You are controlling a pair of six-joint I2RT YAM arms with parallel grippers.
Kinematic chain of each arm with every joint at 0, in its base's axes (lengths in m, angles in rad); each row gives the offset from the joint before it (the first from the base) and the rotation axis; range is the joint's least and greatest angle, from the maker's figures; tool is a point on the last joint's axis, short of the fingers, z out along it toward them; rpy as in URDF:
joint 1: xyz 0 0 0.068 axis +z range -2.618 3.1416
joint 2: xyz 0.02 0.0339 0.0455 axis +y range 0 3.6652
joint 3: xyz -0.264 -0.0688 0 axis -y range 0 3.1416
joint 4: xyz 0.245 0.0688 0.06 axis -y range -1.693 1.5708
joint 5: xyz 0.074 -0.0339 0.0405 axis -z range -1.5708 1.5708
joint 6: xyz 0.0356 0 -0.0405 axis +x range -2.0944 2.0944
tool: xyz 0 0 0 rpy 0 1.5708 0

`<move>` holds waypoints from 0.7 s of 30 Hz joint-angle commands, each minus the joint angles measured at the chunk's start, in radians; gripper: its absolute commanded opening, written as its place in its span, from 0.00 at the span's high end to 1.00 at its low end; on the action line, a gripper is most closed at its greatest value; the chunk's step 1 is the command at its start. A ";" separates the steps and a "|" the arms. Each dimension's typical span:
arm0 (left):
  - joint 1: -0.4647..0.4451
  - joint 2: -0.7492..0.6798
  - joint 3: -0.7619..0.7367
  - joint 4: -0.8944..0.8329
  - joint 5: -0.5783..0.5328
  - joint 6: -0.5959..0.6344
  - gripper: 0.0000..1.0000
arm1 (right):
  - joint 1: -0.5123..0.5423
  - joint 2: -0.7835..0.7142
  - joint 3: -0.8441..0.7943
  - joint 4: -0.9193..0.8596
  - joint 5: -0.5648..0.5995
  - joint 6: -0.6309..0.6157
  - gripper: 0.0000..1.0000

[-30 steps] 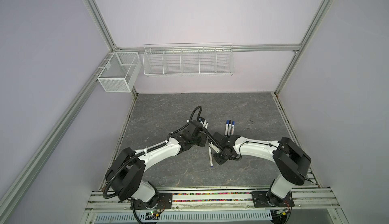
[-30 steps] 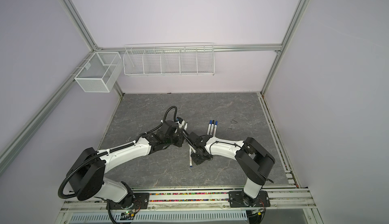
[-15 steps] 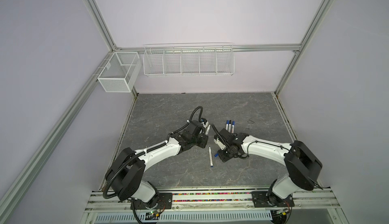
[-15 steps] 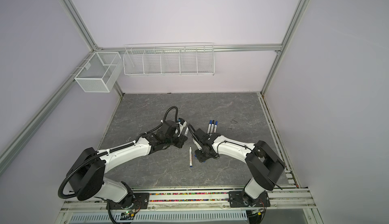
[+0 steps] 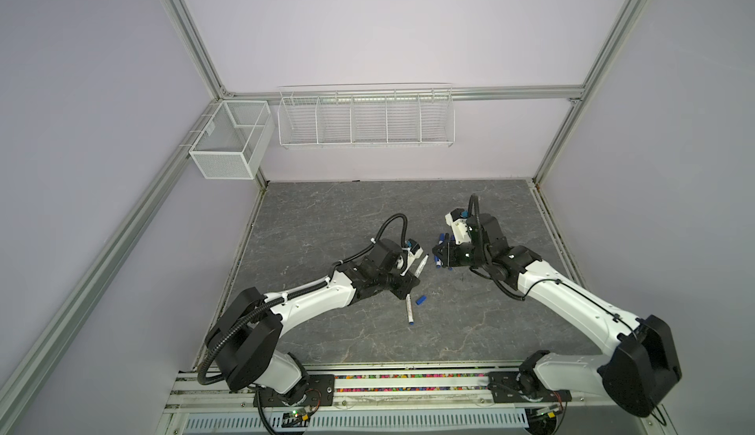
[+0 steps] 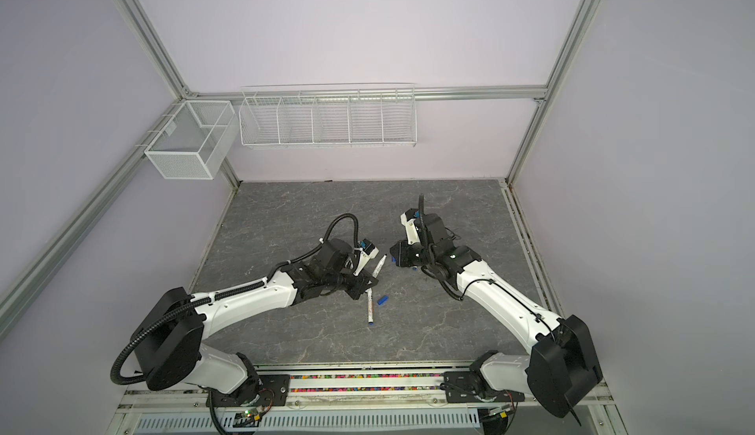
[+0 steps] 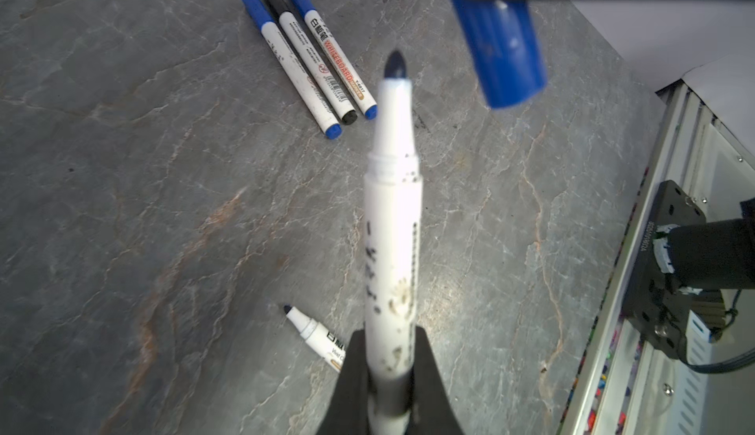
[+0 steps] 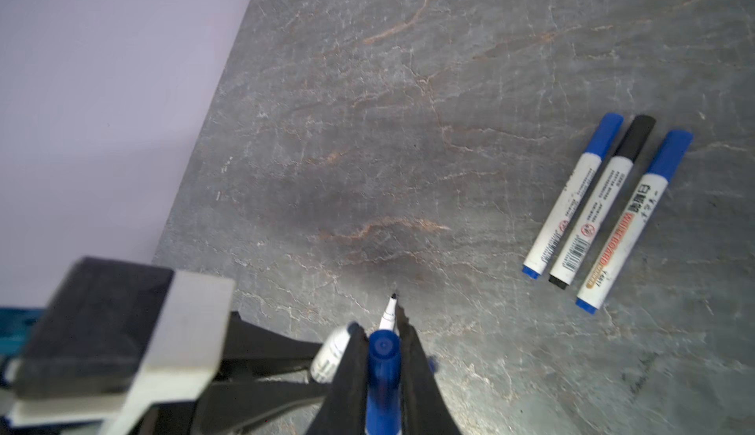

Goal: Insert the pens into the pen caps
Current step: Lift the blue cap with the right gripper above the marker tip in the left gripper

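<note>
Left hand (image 7: 388, 355): pressed shut on the rear end of the held pen (image 7: 392, 228), the bare dark tip pointing out towards the other arm.
Right hand (image 8: 380, 331): pinched the blue cap (image 8: 382, 355) across its sides, with a good part of it sticking out beyond the fingers.
Gap: in the left wrist view the tip sat just beside the cap but off its axis, not inside it.
Elsewhere: the three capped pens (image 7: 310, 57) lay side by side and touching on the counter (image 5: 327, 216). A spare pen (image 5: 409, 309) lay uncapped near a loose cap (image 5: 421, 300).
Weight and stiffness: both parts looked light and rigid, hard plastic that would not bend under a pinch.
Slip: the smooth round barrel would probably swivel or slide back under an end-on push.
Fragile part: likely the soft felt tip, which a cap rim could mash or smear.
Where to hold: probably the barrel nearer its shoulder for less wobble, and the cap at mid-body with its mouth clear.
</note>
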 commanded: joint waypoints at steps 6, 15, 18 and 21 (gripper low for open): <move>-0.001 -0.030 0.002 0.018 0.035 0.024 1.00 | -0.003 0.041 0.029 0.119 -0.007 0.054 0.85; -0.002 -0.024 0.005 0.018 0.027 0.022 1.00 | -0.003 0.052 0.012 0.136 -0.045 0.058 0.85; -0.002 -0.023 0.005 0.019 0.020 0.020 1.00 | -0.003 0.045 -0.001 0.140 -0.059 0.060 0.85; -0.002 -0.022 0.005 0.019 0.018 0.020 1.00 | -0.003 0.037 -0.014 0.136 -0.056 0.058 0.85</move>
